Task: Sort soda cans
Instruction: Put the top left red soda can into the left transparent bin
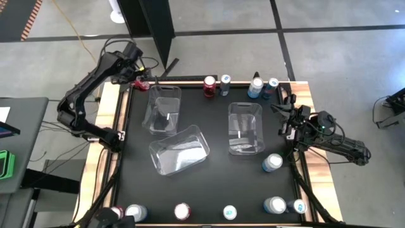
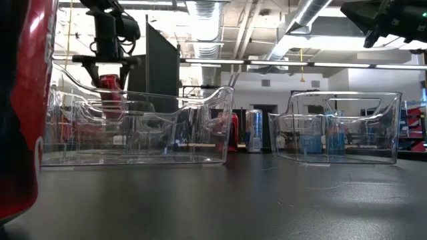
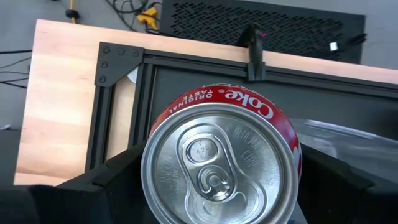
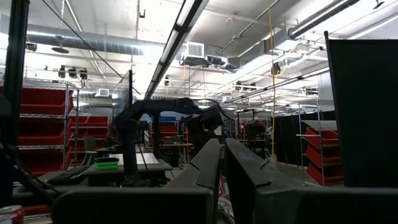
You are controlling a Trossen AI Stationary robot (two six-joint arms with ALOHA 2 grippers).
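Two black jointed arms with thick links: left arm at the frame's upper left, right arm at right, a green light on it.

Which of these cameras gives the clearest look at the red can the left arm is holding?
The left wrist view: the red Coke can fills it, silver top up, between the left gripper's fingers. The high view shows only a red speck at the table's far left corner. The low view shows it through a clear bin. The right wrist view misses it.

three clear bins, scattered cans, possibly ten
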